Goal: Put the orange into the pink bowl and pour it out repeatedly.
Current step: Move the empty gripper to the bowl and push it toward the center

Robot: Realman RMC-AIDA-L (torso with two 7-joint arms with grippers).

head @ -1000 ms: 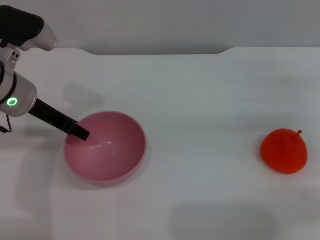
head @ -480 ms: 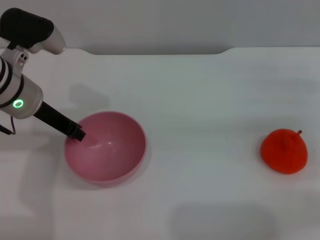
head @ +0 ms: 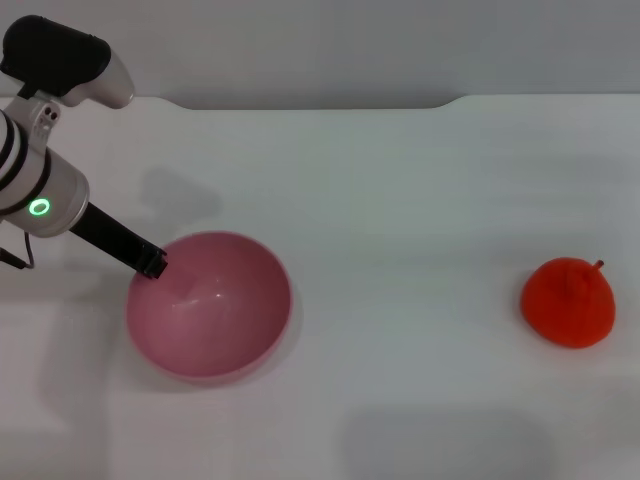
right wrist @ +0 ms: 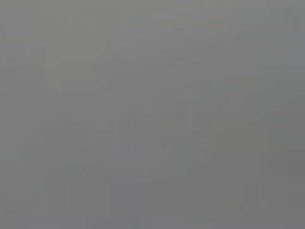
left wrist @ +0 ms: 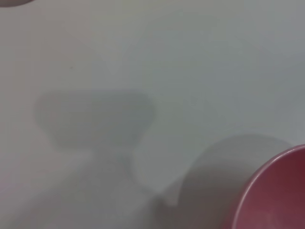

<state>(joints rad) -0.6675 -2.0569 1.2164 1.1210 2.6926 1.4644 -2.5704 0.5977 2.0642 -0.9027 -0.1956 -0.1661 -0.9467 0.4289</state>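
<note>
Glossy pink bowl (head: 208, 306) shifted, left gripper (head: 155, 264) at rim

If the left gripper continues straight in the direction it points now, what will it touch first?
Most likely the pink bowl. The left gripper points down and rightward at the bowl's far-left rim, so it would probably meet the inner wall first; depth is unclear.

A plain white, matte table (head: 400, 200) carries two things, well apart. At about nine o'clock sits a round, deep, glossy pink plastic bowl (head: 235, 330), upright with its mouth up. At about three o'clock lies a bright red-orange, roundish matte toy orange (head: 568, 302), its small stem nub apparently pointing toward one o'clock.
</note>
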